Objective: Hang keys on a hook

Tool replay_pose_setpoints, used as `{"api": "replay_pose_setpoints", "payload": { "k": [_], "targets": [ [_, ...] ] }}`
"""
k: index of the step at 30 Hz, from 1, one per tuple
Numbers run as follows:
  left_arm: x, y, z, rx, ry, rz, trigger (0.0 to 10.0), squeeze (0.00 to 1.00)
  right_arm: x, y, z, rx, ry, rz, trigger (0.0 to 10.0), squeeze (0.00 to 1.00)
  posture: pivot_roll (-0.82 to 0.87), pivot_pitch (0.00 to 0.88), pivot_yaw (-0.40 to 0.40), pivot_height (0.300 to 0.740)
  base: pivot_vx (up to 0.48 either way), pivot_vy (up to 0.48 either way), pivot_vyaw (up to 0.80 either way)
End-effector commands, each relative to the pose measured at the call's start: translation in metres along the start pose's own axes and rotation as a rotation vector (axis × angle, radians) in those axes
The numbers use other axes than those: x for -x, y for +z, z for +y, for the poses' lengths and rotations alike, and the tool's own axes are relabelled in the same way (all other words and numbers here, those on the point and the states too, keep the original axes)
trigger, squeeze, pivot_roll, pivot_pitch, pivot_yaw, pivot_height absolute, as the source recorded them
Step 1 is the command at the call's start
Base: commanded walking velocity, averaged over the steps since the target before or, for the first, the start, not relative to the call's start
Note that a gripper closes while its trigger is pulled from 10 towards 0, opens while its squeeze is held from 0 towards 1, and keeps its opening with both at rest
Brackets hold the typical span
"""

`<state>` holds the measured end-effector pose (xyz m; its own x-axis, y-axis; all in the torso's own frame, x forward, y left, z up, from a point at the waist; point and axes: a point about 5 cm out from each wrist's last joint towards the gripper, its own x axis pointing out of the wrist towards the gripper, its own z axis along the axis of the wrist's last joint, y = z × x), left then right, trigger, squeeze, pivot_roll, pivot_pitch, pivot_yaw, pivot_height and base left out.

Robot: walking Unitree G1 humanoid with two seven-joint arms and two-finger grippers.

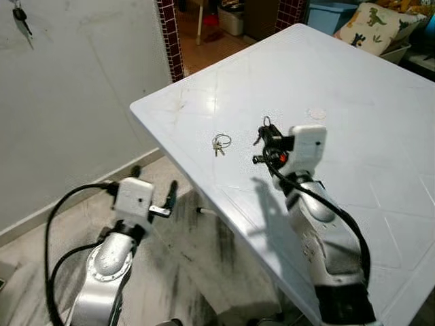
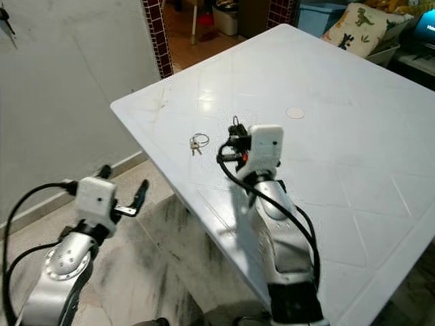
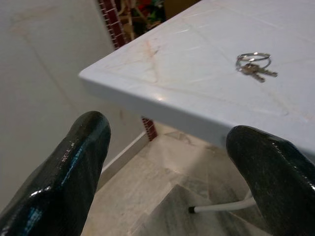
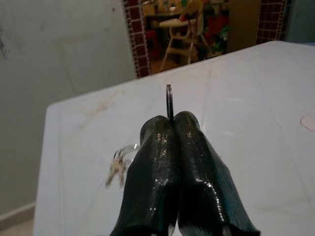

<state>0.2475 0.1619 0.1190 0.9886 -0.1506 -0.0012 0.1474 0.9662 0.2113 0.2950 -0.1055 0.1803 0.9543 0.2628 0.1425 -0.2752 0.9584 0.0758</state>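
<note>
Your right gripper (image 4: 171, 129) sat over the white table (image 1: 380, 122), its two black fingers pressed together on a key ring (image 4: 169, 101) that stood on edge and poked up from between the tips. In the left eye view that held ring (image 1: 266, 126) showed at the 12 o'clock end of the gripper, above the tabletop. A second set of keys (image 1: 221, 142) lay flat on the table, ring and two small keys together, at about 9 o'clock from the right gripper and near it, not touching it; in the right wrist view the same set looked blurred beside the fingers. Your left gripper (image 1: 151, 193) hung just beyond the table's edge over the grey floor (image 1: 183, 272), at roughly 7 o'clock from the loose keys, with its fingers (image 3: 74, 162) spread wide apart and nothing between them. Another key (image 1: 21, 17) hung on the pale wall (image 1: 81, 102) at the far 10 o'clock corner, well apart from both grippers.
</note>
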Motion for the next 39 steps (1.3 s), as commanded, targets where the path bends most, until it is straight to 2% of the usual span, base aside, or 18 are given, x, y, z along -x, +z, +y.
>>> {"api": "replay_pose_setpoints", "payload": {
  "k": [1,5,9,13,17,26,39],
  "targets": [
    [0.005,-0.002,0.003,-0.01,0.025,0.019,10.0,0.0,0.006,0.003,0.005,0.006,0.035,-0.001,10.0,0.0,0.03,0.141,0.036,0.74,0.0,0.0,0.0],
    [0.007,-0.002,0.003,-0.022,0.053,0.025,10.0,0.0,0.021,-0.007,0.004,0.026,0.042,0.052,10.0,0.0,0.03,0.14,0.042,0.74,0.0,0.0,0.6],
    [0.005,-0.002,0.005,-0.009,0.065,0.036,10.0,0.0,0.024,-0.01,0.005,0.023,0.041,0.076,10.0,0.0,0.03,0.137,0.047,0.74,0.0,0.0,0.8],
    [0.003,-0.001,0.005,-0.014,0.061,0.033,10.0,0.0,0.024,-0.009,0.007,0.014,0.04,0.077,10.0,0.0,0.03,0.131,0.052,0.74,0.0,0.0,0.79],
    [0.001,-0.001,0.006,-0.01,0.069,0.034,10.0,0.0,0.021,-0.009,0.008,-0.014,0.032,0.076,10.0,0.0,0.04,0.128,0.054,0.74,0.0,0.0,0.0],
    [-0.002,-0.001,0.007,-0.007,0.074,0.038,10.0,0.0,0.022,-0.011,0.017,-0.028,0.053,0.086,10.0,0.0,0.04,0.119,0.054,0.74,0.0,0.292,0.0],
    [-0.008,0.0,0.007,-0.006,0.059,0.035,10.0,0.0,0.018,-0.009,0.015,-0.044,0.022,0.079,10.0,0.0,0.04,0.124,0.06,0.74,0.0,0.367,0.0]
  ]
}}
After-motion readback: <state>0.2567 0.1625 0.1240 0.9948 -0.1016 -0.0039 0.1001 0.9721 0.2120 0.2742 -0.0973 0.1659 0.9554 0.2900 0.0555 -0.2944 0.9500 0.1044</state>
